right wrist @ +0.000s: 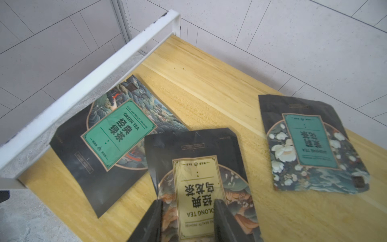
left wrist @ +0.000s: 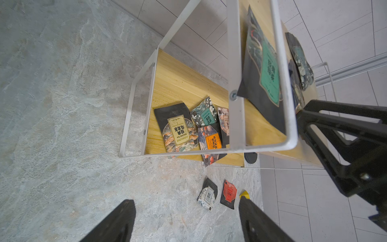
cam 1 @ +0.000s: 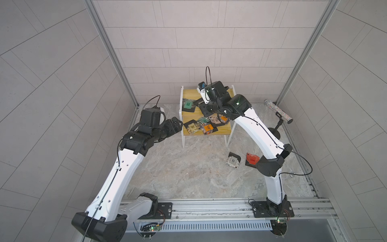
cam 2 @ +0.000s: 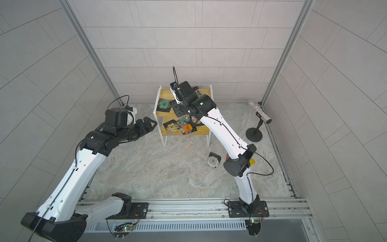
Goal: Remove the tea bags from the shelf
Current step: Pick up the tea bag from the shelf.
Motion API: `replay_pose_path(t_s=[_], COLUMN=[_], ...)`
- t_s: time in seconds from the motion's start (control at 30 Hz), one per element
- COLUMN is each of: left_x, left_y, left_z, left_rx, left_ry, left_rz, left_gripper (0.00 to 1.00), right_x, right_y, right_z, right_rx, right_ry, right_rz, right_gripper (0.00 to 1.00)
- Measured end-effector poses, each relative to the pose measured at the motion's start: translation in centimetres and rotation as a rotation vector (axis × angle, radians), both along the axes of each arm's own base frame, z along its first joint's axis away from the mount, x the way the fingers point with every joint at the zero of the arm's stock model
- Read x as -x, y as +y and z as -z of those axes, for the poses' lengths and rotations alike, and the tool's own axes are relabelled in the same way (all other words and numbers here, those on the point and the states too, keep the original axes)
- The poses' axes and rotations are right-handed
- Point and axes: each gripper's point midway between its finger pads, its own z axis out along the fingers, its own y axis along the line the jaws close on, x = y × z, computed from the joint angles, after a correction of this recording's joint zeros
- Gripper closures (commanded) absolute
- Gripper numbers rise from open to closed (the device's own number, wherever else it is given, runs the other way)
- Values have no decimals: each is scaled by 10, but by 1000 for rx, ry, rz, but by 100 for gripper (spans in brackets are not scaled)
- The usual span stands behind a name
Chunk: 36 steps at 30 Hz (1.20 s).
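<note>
Marbled bench (cam 1: pixel 188 167); atop the shelf (right wrist: pixel 209 83) my right hand (right wrist: pixel 188 204) sits half-closed astride the oolong tea bag (right wrist: pixel 196 167), grip unsure; next: pinch, lift clear; left hand (cam 1: pixel 177 125) spread wide, empty.

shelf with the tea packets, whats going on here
Two robot arms are working at a two-tier shelf. The right gripper is down at the upper board, jaws apart over a beige-label oolong bag, with a green tea bag and a jasmine bag beside it. The left gripper hovers open by the lower board, where several more bags lie. A white bag and a red bag lie on the tabletop.
</note>
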Motion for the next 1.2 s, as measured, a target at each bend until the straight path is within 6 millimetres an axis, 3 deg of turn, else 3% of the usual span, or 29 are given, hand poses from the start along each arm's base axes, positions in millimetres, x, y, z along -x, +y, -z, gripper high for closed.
replay_pose_path(t_s=[0.53,0.73,1.07,1.2], left_x=[2,3,3,5], left_y=[-2,-2,-2,-1], left_z=[6,3,5,4], left_rx=[11,14,28,35], left_ry=[16,7,10,6], left_rz=[6,7,-3,-8], left_gripper=[15,15,15,15], right_x=[8,14,27,39], right_y=[0,-3,-9,-7], right_z=[1,0,-2,-11], right_rx=[-32,-14,28,43], right_ry=[23,26,30,6], right_rz=[-26,-30,-38,-54], right_gripper=[94,100,100,100])
